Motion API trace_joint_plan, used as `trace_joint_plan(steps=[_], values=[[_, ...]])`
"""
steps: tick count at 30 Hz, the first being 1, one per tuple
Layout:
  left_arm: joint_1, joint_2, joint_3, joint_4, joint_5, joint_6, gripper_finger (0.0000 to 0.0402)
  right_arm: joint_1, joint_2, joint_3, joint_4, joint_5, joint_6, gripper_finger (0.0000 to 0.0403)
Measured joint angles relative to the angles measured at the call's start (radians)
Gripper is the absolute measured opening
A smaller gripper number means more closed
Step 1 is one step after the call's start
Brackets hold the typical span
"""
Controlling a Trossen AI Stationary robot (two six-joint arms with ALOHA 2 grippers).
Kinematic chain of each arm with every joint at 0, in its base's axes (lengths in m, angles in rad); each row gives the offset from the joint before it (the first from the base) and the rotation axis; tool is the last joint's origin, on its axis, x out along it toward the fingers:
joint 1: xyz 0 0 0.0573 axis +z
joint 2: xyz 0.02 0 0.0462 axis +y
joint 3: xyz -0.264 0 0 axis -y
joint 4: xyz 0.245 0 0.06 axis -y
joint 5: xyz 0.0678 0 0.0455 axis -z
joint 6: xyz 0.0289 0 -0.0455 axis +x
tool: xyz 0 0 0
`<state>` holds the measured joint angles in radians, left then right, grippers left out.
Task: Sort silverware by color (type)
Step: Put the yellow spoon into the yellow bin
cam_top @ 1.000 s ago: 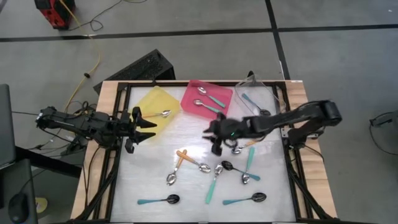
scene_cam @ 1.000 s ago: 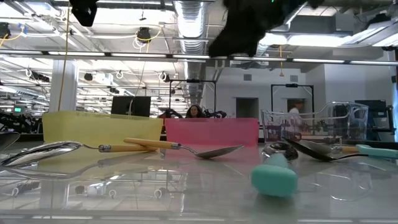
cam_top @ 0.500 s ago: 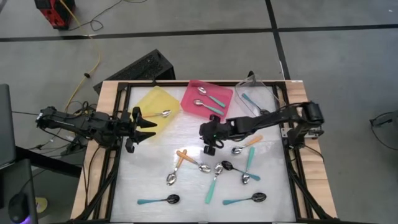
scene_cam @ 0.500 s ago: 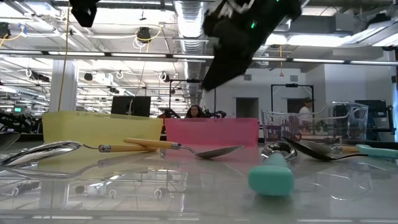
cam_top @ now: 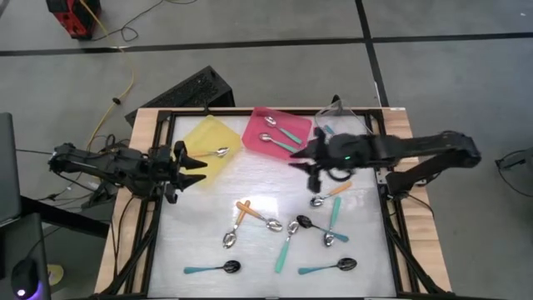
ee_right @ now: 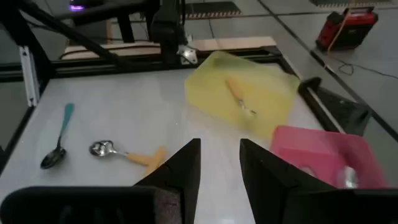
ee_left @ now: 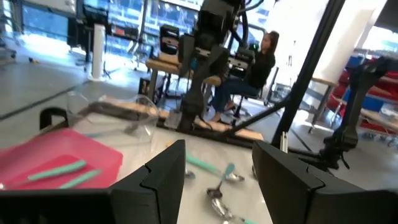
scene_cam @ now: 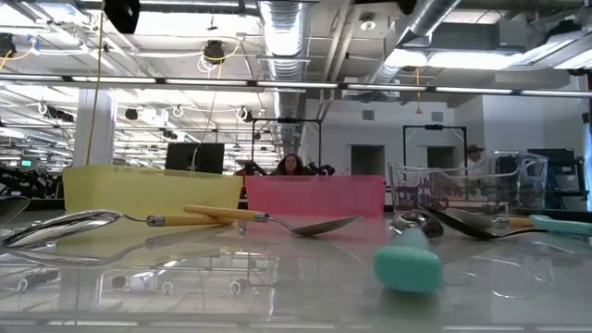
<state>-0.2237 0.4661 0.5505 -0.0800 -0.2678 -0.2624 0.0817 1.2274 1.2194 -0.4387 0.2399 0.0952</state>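
Note:
Several spoons lie flat on the white table (cam_top: 208, 208): orange-handled ones (cam_top: 331, 193) (cam_top: 242, 212) and teal-handled ones (cam_top: 286, 247) (cam_top: 211, 268) (cam_top: 328, 267). An orange-handled spoon (cam_top: 218, 152) lies in the yellow tray (cam_top: 204, 137). Two teal-handled spoons (cam_top: 281, 137) lie in the pink tray (cam_top: 254, 125), and one more (cam_top: 333, 133) in the clear tray (cam_top: 362, 125). My right gripper (cam_top: 301, 162) (ee_right: 219, 149) hangs open and empty above the table, near the pink tray. My left gripper (cam_top: 200, 167) (ee_left: 217, 155) waits open beside the yellow tray.
The three trays stand in a row along the far edge. The loose spoons cluster in the table's near middle and right. A black frame (cam_top: 391, 225) runs around the table. The low view shows the trays (scene_cam: 314, 194) behind the spoons (scene_cam: 268, 220).
My right gripper has first slid a little toward the table's left, low over the spoons. It has then risen out of the low view and swung toward the far right, empty. The spoons lie as before.

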Motion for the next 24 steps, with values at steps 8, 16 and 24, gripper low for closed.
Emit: trace_joint_plan(steps=[8, 16, 24], values=[[0.000, -0.051, 0.010, -0.117, -0.102, -0.004, 0.0171, 0.005, -0.196, -0.001, -0.251, 0.134, 0.057, 0.0136], [0.000, -0.029, 0.010, -0.251, -0.155, -0.098, 0.0171, 0.098, -0.299, -0.072, -0.514, 0.262, 0.336, 0.0136], [0.000, -0.023, 0.010, -0.247, -0.132, -0.077, 0.0171, 0.252, -0.364, -0.290, -0.464, 0.356, 0.563, 0.0136]])
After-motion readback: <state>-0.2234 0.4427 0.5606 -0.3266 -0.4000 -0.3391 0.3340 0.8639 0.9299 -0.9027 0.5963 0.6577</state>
